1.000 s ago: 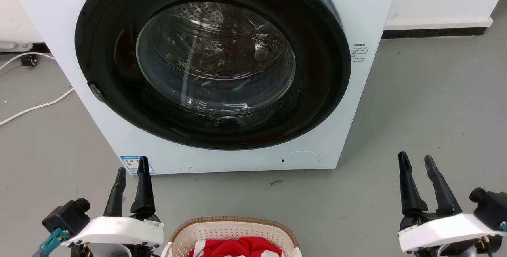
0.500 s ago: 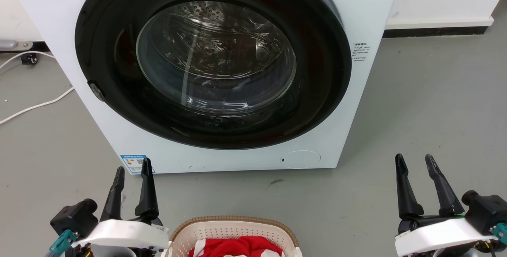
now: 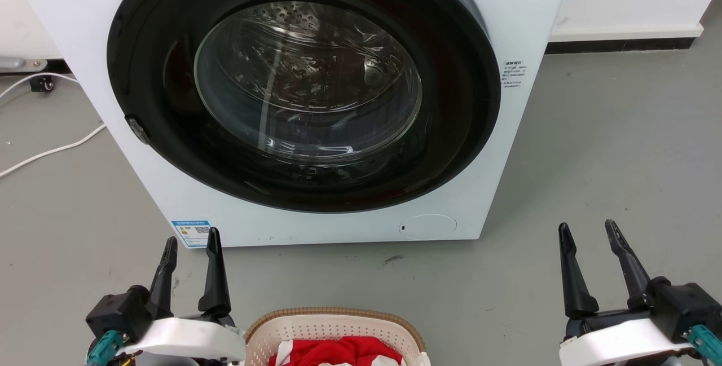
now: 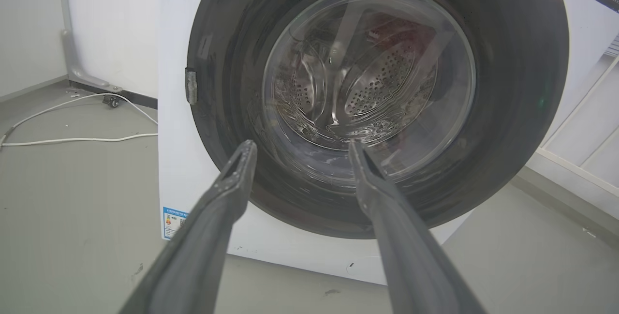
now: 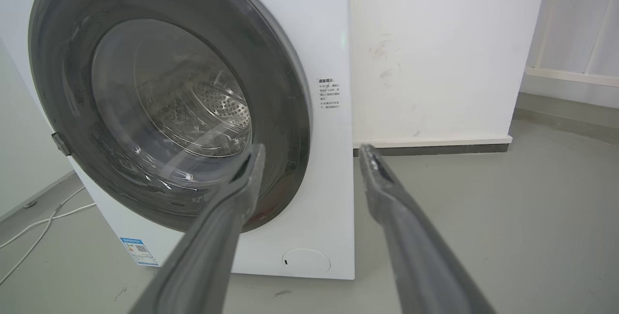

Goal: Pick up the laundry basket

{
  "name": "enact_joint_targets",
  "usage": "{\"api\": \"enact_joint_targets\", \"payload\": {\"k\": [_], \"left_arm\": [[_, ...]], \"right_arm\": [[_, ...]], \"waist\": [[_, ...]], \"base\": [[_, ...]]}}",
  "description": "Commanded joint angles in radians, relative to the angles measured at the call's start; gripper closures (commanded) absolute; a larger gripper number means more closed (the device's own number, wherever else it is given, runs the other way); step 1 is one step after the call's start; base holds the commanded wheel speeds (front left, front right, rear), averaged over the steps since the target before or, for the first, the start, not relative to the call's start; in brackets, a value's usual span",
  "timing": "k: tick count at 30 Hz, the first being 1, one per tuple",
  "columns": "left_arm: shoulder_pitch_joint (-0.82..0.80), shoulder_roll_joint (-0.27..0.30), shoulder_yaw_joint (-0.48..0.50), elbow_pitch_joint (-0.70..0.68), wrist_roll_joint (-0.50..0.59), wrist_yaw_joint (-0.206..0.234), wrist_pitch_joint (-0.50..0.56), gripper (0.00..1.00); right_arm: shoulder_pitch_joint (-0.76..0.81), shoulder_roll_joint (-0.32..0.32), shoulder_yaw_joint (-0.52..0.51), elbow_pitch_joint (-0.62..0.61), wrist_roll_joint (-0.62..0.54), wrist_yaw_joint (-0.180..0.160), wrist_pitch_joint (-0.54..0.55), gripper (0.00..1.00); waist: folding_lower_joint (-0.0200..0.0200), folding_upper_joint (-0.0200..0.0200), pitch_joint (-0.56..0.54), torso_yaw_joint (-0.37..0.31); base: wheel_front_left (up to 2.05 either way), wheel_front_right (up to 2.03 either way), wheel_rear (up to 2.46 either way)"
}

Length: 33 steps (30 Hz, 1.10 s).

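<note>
Your left hand [image 3: 191, 236] is hovering at the lower left, fingers spread apart, pointing toward the washing machine [image 3: 304, 89] and gripping nothing. Your right hand [image 3: 586, 225] is mirroring it at the lower right, likewise spread and empty. Between them, just beside the left hand, the laundry basket [image 3: 333, 313] is sitting on the floor [image 3: 609, 146]. Its near half is cut off at the head view's bottom edge, with red cloth [image 3: 338, 352] lying inside.
</note>
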State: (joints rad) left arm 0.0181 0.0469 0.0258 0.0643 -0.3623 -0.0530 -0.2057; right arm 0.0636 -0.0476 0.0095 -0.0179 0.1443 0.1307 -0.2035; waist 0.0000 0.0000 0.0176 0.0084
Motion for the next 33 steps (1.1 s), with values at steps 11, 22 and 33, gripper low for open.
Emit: {"api": "enact_joint_targets", "payload": {"k": [11,22,33], "left_arm": [[0.016,0.004,-0.006,-0.009,0.095,0.000,-0.028,0.00],[0.025,0.005,-0.010,-0.010,0.174,0.007,-0.048,0.00],[0.034,0.005,-0.010,-0.004,0.220,0.017,-0.060,0.00]], "right_arm": [[0.022,-0.004,0.007,-0.024,-0.108,0.000,-0.029,0.00],[0.031,-0.004,0.007,-0.035,-0.189,0.000,-0.050,0.00],[0.039,-0.004,-0.008,-0.027,-0.177,0.000,-0.062,0.00]], "waist": [[0.0000,0.0000,0.000,0.002],[0.0000,0.0000,-0.002,0.001],[0.0000,0.0000,-0.005,0.003]], "base": [[0.00,0.00,0.00],[0.00,0.00,0.00],[0.00,0.00,0.00]]}}
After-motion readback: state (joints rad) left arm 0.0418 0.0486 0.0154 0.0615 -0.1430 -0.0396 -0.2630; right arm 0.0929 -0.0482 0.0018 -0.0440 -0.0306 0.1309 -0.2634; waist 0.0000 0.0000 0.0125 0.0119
